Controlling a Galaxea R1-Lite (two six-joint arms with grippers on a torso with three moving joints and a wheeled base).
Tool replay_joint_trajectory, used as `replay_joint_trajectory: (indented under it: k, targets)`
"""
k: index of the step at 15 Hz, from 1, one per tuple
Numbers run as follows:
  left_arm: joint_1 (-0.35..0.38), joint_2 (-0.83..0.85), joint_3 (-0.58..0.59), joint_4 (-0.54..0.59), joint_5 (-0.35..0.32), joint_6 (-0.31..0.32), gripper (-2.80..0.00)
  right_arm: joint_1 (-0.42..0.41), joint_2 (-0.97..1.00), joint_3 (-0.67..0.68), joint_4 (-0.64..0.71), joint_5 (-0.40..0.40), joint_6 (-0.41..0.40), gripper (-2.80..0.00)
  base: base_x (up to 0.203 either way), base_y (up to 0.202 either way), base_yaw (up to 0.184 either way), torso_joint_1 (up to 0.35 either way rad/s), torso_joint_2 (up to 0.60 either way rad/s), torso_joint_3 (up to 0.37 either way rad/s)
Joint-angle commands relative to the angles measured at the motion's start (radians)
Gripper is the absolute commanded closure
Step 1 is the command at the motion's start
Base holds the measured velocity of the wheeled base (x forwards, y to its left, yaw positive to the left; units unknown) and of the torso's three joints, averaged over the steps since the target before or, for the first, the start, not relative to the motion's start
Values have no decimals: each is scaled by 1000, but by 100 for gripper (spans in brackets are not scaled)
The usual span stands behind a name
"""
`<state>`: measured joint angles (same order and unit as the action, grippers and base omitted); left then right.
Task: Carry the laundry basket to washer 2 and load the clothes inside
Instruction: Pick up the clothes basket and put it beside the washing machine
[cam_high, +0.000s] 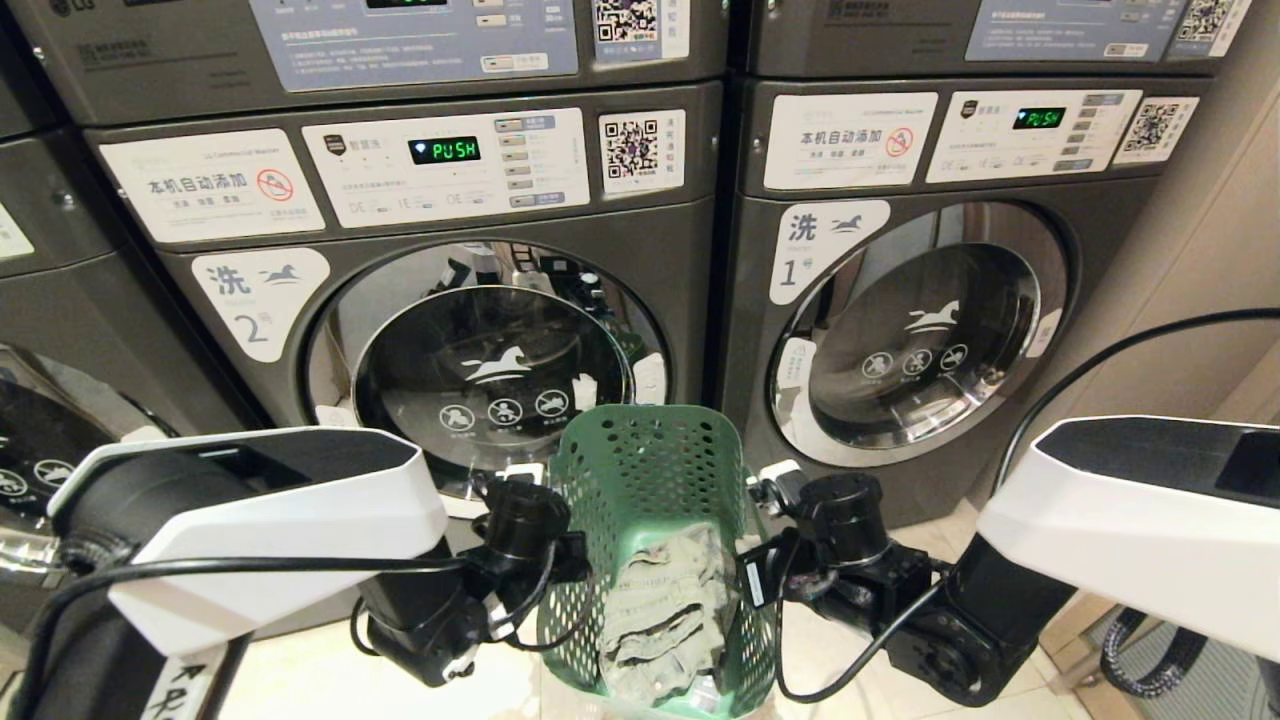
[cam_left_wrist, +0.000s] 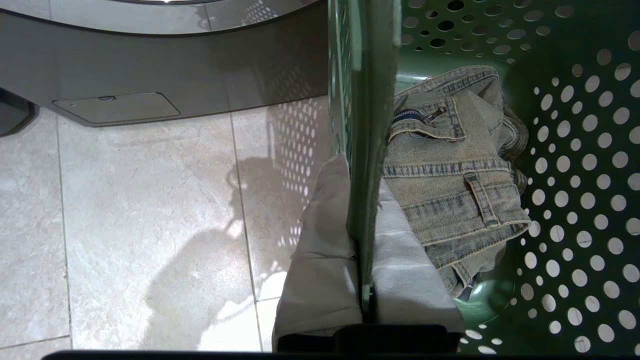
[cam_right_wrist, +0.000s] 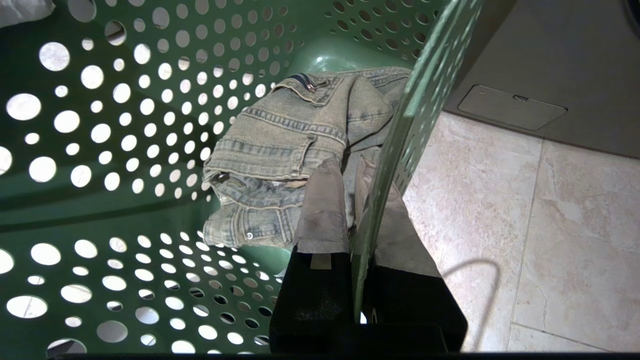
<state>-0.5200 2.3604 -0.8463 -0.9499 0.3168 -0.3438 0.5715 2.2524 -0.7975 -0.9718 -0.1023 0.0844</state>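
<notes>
Head camera first: we see the laundry basket (cam_high: 650, 480) between our two arms, in front of washer 2 (cam_high: 420, 300), its door shut; washer 1 (cam_high: 900, 320) stands to the right. Folded jeans (cam_high: 665, 610) lie inside the basket. Our left wrist camera shows the left gripper (cam_left_wrist: 365, 240) pinching the basket's wall, one finger (cam_left_wrist: 320, 260) outside, the other inside beside the jeans, over pale floor tiles (cam_left_wrist: 150, 210). Our right wrist camera shows the right gripper (cam_right_wrist: 355, 210) clamped on the opposite wall likewise.
</notes>
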Motion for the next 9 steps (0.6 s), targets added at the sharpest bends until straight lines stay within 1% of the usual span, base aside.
replay_joint_trajectory:
  k: [1, 4, 7, 9]
  targets:
    - [0, 35, -21, -6, 1, 0, 0, -9, 45, -2, -17, 0, -1, 0, 0, 0, 0, 0, 0, 0]
    - [0, 64, -67, -4, -9, 11, 0, -35, 80, -16, -38, 0, -7, 0, 0, 0, 0, 0, 0, 0]
    - [0, 107, -117, 1, -21, 32, 0, -48, 107, -44, -38, 0, -9, 0, 0, 0, 0, 0, 0, 0]
    - [-2, 112, -136, 18, -28, 35, 0, -51, 115, -48, -38, 0, -8, 0, 0, 0, 0, 0, 0, 0]
